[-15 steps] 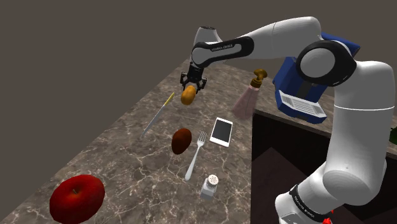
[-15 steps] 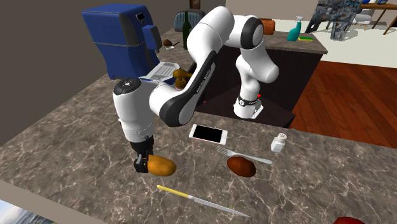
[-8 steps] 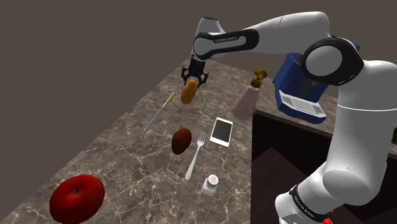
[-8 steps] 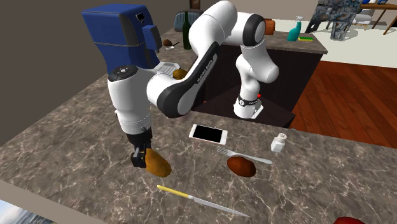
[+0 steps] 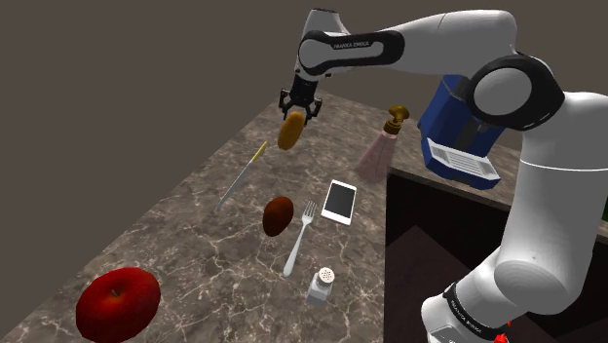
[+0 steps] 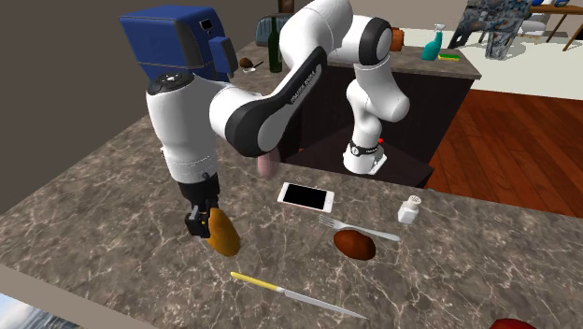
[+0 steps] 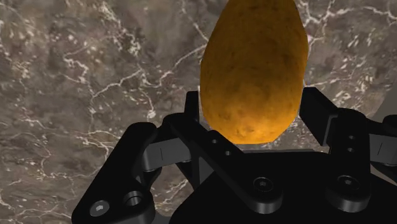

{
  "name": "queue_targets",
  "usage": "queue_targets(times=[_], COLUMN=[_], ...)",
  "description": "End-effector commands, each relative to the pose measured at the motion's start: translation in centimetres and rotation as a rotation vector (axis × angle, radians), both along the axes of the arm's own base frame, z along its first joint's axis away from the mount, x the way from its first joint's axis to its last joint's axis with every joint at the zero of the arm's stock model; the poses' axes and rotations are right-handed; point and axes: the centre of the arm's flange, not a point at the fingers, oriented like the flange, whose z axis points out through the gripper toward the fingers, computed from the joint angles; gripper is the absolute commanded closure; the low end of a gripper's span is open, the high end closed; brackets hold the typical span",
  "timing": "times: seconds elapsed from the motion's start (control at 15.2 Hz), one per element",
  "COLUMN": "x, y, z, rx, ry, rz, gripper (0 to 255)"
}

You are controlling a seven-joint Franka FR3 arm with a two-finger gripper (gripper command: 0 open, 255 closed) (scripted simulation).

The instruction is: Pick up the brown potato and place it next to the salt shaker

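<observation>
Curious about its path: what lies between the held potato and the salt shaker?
In the shoulder view, a dark brown oval thing and a fork lie between the potato and the salt shaker.

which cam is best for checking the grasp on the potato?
Wrist view: the potato is close up, clasped between the two fingers of the hand. The shoulder view shows it small, hanging below the hand. The second exterior view shows it side-on, held above the counter.
</observation>
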Motion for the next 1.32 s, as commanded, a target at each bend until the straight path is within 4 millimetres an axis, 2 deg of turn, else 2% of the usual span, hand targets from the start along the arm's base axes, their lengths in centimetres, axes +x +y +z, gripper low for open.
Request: queue_targets(times=[0.0,0.92,1.25], x=[-0.1,-0.1,-5.4], y=[0.0,0.0,3.9], z=[1.1,8.1,8.1], rx=[0.000,0.000,0.000], ry=[0.000,0.000,0.000], rz=[0.000,0.000,0.000], gripper=[255,255,255])
